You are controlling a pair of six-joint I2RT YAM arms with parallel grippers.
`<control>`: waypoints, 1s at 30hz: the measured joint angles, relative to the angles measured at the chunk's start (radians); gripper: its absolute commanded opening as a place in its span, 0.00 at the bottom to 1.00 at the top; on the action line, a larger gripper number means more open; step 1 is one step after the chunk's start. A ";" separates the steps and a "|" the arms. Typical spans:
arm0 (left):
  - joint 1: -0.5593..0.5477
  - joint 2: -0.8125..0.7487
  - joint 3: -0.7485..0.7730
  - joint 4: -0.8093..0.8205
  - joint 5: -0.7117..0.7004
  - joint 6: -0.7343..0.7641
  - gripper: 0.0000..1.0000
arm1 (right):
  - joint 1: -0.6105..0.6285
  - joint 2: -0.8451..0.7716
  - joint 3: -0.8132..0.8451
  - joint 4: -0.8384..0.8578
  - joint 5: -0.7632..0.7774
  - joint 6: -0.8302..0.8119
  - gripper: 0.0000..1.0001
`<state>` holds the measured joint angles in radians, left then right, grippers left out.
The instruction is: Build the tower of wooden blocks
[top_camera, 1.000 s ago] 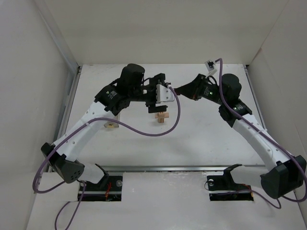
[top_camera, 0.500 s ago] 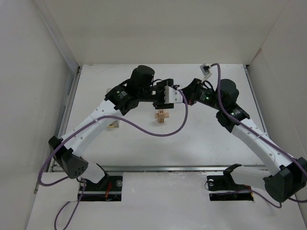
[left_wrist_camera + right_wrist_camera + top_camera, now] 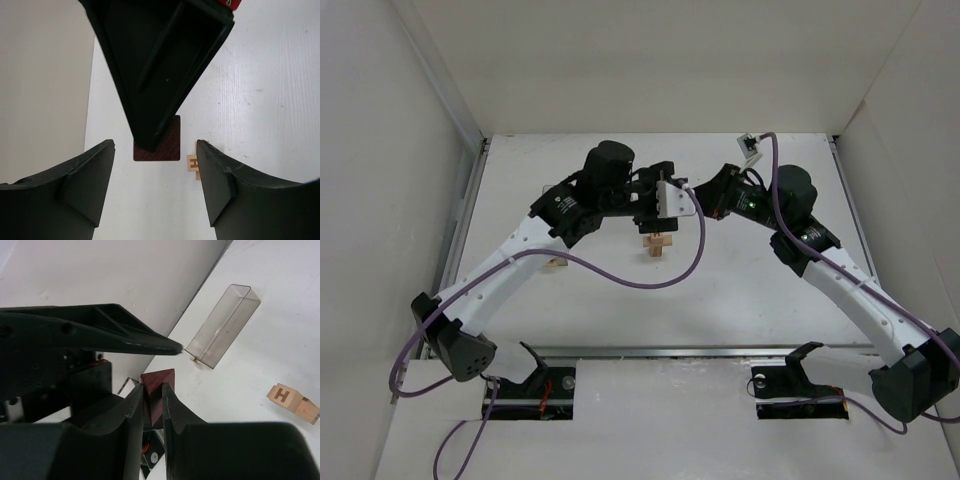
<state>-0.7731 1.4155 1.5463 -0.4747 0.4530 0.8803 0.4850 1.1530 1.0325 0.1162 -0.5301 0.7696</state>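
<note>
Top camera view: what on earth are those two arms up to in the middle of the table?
The right arm's fingers are shut on a dark reddish-brown block. The left arm's fingers stand open on either side of it, not gripping. Both arms meet close to the small tower of tan wooden bars, which the block hasn't joined yet. A clear plastic box lies aside.

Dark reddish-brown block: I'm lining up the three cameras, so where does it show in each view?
Top external: cannot be made out; hidden among the arms.
Left wrist: the block is at centre, between the open left claw's fingers, partly behind a black finger.
Right wrist: lower centre, pinched in the right claw.
Shared landmark: the tan H block, apparently topping the tower in the top view.
</note>
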 measured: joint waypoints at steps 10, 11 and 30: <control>0.003 -0.089 -0.035 0.048 0.031 -0.033 0.57 | 0.000 0.000 0.001 -0.004 0.002 -0.006 0.00; 0.003 -0.086 -0.035 0.046 0.033 -0.033 0.56 | 0.000 0.000 0.001 -0.004 0.002 -0.006 0.00; 0.003 -0.038 -0.035 0.023 0.019 -0.033 0.50 | 0.000 0.000 0.021 -0.026 0.002 -0.015 0.00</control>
<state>-0.7700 1.3773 1.5116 -0.4522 0.4721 0.8474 0.4850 1.1534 1.0534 0.0898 -0.5282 0.7547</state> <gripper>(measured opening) 0.475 0.229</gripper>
